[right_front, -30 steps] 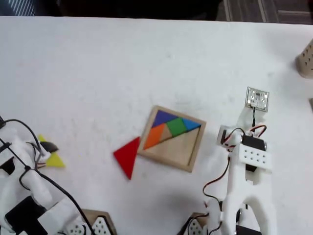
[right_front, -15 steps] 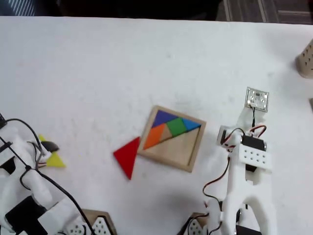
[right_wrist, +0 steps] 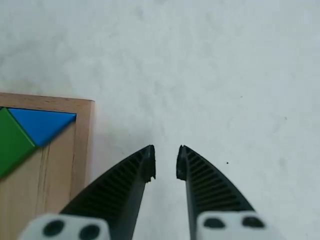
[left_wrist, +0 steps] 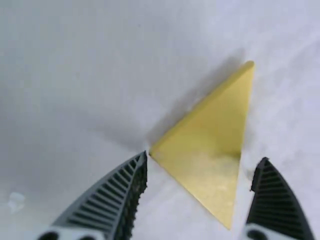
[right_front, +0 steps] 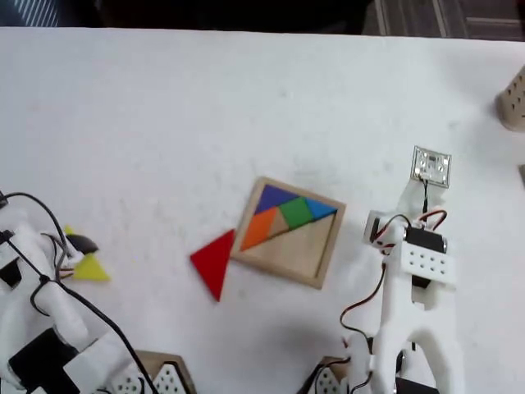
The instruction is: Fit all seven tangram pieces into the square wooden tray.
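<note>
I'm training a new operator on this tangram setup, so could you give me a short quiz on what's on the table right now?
1. True or false: the red triangle lies inside the wooden tray.
2. Which piece sits between the open fingers of the left tool? A) the purple one B) the yellow triangle C) the orange one
3. Fill in: the tray corner nearest the right tool holds a ___ piece.

Key
1. False. It lies on the table against the tray's outer edge.
2. B.
3. Blue: the blue triangle.
</note>
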